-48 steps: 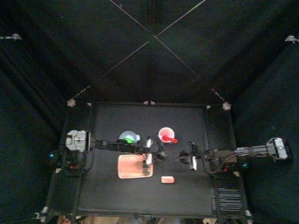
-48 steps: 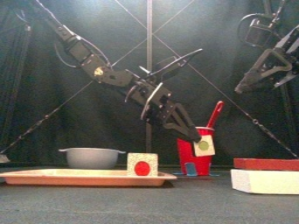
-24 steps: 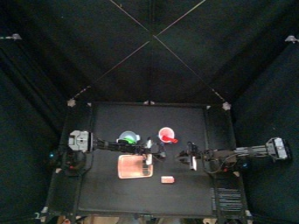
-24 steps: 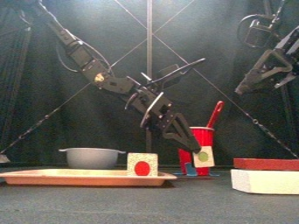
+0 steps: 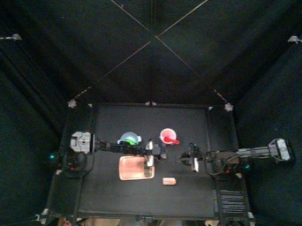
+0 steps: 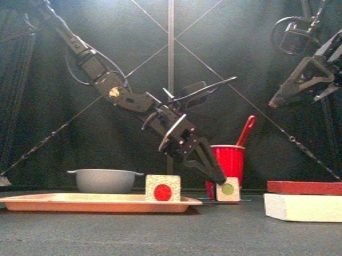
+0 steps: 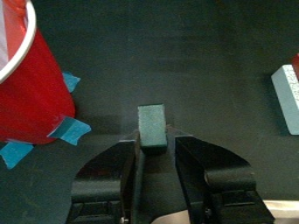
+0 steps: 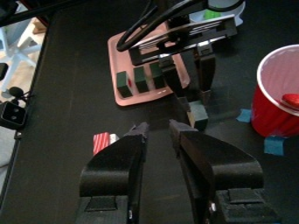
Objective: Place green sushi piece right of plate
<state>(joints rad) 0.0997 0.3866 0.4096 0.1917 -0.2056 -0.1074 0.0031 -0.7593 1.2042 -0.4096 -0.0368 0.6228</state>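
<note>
Left gripper (image 7: 153,149): my two jaws are open around the green sushi piece (image 7: 152,128), low near the table, centre of the left wrist frame

Green sushi piece: in the front view it sits at lower centre-right, just right of the plate (image 6: 80,202), in front of the red cup (image 6: 230,160)

Right gripper (image 8: 158,133): my jaws stand a little apart, holding nothing, raised at upper right of the front view

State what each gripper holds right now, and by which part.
The left gripper holds nothing; its jaws are open around the green sushi piece. The right gripper holds nothing.
</note>
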